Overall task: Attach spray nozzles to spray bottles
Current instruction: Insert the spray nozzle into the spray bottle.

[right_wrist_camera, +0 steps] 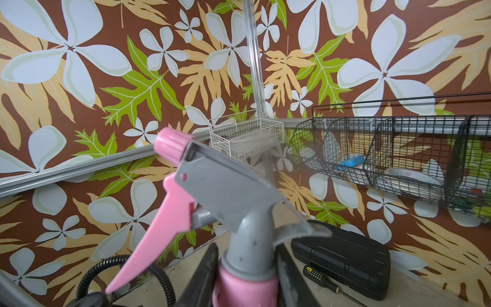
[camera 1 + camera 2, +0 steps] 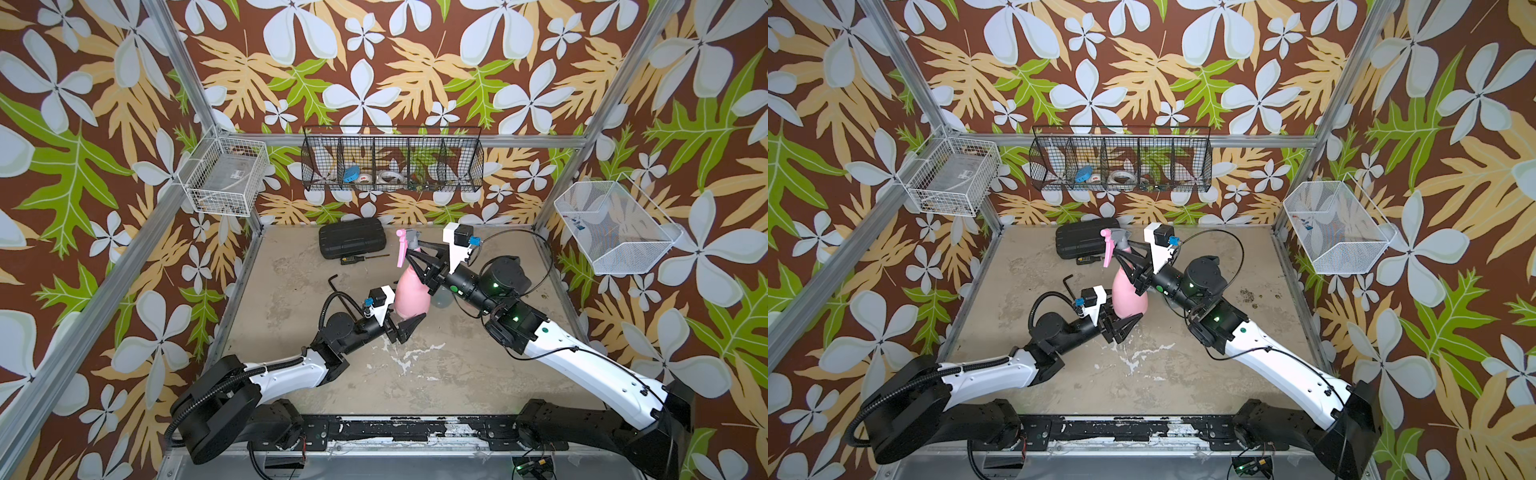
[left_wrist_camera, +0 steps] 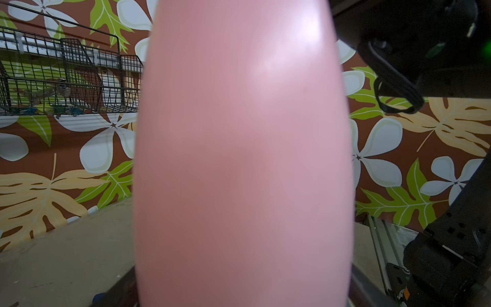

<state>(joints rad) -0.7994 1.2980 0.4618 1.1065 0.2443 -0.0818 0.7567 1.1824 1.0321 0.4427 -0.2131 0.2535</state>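
Work on one bottle looks almost done. The pink bottle is held up straight in the air over the middle of the table. The pink and grey spray nozzle sits on top of its neck.

The left hand is closed around the fat bottom part of the pink bottle and holds it in place. The right hand is pinched tight on the pink ring at the bottom of the nozzle, with one finger on each side. It is hard to tell if the nozzle is twisted all the way on, so it may need a few more turns.

A see-through bottle peeks out from behind the right arm, but its top is hidden. No other nozzles can be seen, so more bottles are likely left to do.

No words can be read anywhere. The tape rolls in the black wire basket have marks on them, but the marks are too small to read.
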